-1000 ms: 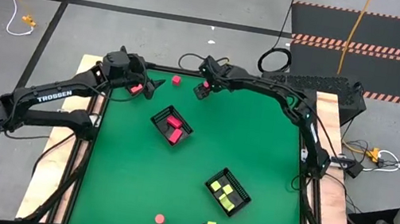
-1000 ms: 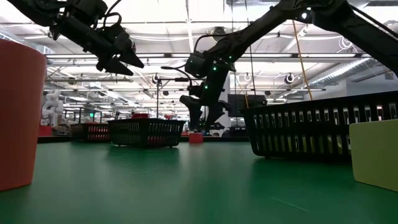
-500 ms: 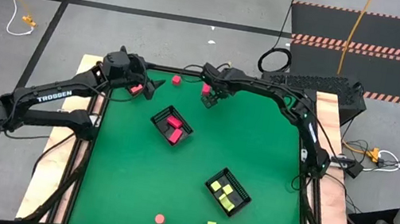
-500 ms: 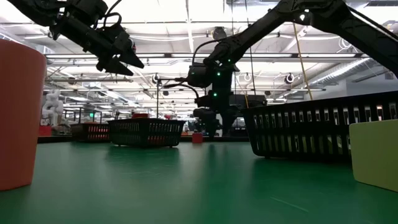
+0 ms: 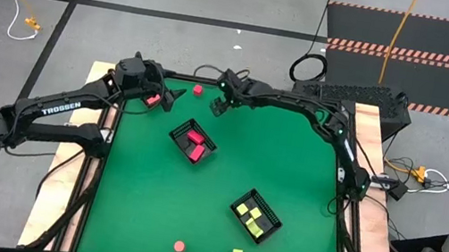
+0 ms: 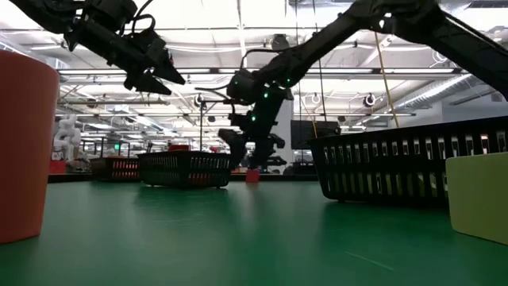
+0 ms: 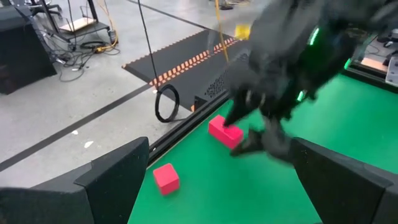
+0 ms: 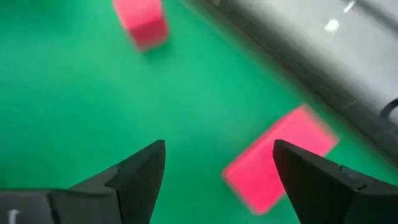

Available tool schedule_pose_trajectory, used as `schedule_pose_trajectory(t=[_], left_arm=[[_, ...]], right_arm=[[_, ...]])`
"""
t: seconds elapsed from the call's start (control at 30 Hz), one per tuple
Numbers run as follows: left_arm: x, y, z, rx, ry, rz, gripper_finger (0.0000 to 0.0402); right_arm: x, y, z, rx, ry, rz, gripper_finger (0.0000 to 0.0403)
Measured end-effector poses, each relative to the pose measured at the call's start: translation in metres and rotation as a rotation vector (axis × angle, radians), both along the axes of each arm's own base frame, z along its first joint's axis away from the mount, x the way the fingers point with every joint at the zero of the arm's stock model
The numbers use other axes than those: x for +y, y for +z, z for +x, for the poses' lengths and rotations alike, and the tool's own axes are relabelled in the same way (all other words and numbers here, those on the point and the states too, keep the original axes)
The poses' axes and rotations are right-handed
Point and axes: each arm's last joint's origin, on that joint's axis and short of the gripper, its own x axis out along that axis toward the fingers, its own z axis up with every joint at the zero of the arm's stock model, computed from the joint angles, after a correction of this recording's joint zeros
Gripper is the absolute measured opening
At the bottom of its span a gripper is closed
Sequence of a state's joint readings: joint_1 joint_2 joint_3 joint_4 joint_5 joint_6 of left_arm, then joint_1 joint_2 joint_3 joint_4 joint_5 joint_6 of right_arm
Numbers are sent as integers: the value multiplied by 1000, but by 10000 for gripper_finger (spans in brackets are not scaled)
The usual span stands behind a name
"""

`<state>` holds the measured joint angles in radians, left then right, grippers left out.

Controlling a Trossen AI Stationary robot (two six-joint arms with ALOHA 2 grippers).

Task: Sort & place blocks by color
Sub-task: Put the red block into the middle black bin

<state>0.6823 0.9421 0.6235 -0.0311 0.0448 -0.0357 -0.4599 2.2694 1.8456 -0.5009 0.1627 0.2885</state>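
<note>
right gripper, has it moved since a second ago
Yes. The right gripper has shifted left along the table's far edge, toward the small red cube.

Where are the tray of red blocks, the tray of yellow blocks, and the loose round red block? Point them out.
Tray of red blocks (image 5: 180, 129): high view, on its black rim.
Tray of yellow blocks (image 5: 273, 214): high view, on its black rim.
Round red block (image 5: 179, 246): high view, on the middle of its top.
</note>
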Motion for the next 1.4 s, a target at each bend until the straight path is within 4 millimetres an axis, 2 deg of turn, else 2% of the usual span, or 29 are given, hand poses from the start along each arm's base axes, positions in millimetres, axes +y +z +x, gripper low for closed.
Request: schedule_pose_trajectory(t=[0.1, 0.27, 0.4, 0.57, 0.73, 1.13, 1.27, 1.4], left_arm=[[-2, 0, 1, 1, -17, -5, 390], [-5, 0, 4, 2, -46, 3, 390], [-5, 0, 4, 0, -51, 8, 390], [-5, 0, 4, 0, -51, 10, 390], [-5, 0, 4, 0, -51, 9, 390], [-9, -1, 6, 9, -69, -6, 390], [-10, -1, 7, 12, -73, -10, 390], [-10, -2, 6, 15, -73, -12, 390]], right_arm=[[-6, -8, -3, 43, -42, -28, 290], [-21, -6, -12, 33, -120, -20, 290], [-24, -7, -19, 50, -133, 55, 290], [-15, -9, -26, 139, -129, 118, 290], [-2, 0, -33, 216, -118, 148, 290], [58, 9, -28, 367, 4, 236, 290], [85, 26, -25, 340, 34, 247, 290], [121, 54, -29, 325, 17, 256, 290]])
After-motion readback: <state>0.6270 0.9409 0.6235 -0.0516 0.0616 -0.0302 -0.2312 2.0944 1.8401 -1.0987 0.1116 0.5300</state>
